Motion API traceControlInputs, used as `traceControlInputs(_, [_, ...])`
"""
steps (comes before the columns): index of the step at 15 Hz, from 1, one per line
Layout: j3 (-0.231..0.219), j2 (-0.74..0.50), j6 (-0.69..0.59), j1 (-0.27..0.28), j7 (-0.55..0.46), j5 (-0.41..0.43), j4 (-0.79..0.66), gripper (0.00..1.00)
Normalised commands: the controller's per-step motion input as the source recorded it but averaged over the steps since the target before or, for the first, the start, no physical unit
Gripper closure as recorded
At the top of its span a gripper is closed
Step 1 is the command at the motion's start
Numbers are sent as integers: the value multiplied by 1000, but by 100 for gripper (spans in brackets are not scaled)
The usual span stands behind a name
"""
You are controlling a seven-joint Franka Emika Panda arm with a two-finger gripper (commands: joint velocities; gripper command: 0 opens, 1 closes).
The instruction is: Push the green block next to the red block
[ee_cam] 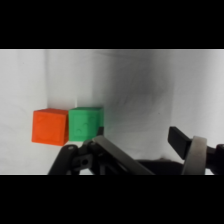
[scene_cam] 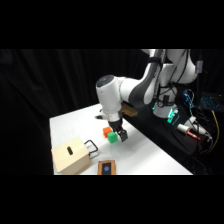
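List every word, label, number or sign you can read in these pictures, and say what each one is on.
No text can be read in either view.
Green block: plain faces, no marking.
Red block: plain faces, no marking.
Wooden box: a dark slot on top, no lettering.
Flat orange-brown item: a dark face with a bluish spot, too blurred to read as a sign.

— What are the cubes like?
— The green block and the red block look matt, faintly grainy.
— And near the worktop's front edge?
— A pale wooden box with a dark metal handle. The worktop is smooth matt white; the arm glossy white plastic.
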Motion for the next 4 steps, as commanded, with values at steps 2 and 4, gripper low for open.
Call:
traceControlInputs(2, [66,-353,-436,-63,-104,-12,100,0])
traceControlInputs(4, [70,-281,-409,-77,-127,24,133,0])
